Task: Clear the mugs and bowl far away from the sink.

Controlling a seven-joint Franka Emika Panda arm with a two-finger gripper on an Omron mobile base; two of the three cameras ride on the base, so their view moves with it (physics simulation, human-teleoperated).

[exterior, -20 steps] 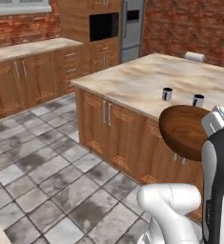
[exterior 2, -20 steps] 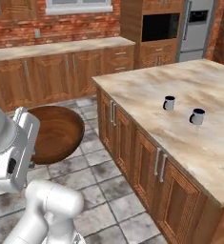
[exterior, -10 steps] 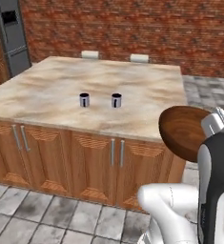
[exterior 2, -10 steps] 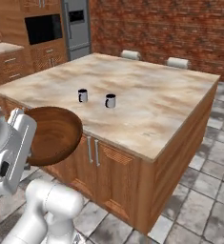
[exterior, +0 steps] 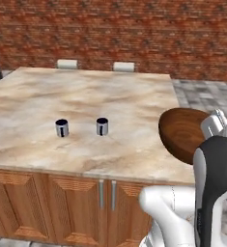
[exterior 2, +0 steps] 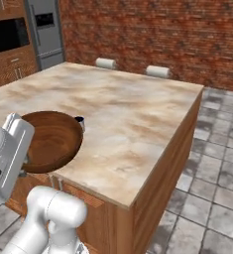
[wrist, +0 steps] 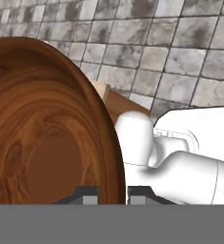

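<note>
Two dark finger tips of the gripper [wrist: 112, 194] stand nearly together, pinched on the rim of the wide round dark brown wooden bowl [wrist: 46, 128], one tip inside the wall and one outside; the bowl is held up in the air, tilted on edge so its grained inside faces the hand camera. From the left base camera the bowl [exterior: 185, 132] hangs just above the near right corner of the beige marbled stone island counter [exterior: 86, 103], partly overhanging its right edge, with the white and dark hand right behind it. From the right base camera the bowl [exterior 2: 51, 141] sits over the front edge of the counter [exterior 2: 133, 114]. Two small pale mugs with dark insides stand upright on the counter to the gripper's left, apart from each other: the nearer mug [exterior: 102, 126] and the farther mug [exterior: 62, 128]. One mug [exterior 2: 80, 121] peeks just past the bowl's rim in the right base camera. Beyond the counter's far edge, two pale chair backs [exterior: 67, 63] show before a red brick wall [exterior: 134, 34]. Grey stone floor tiles [wrist: 180, 52] lie below the hand.
</note>
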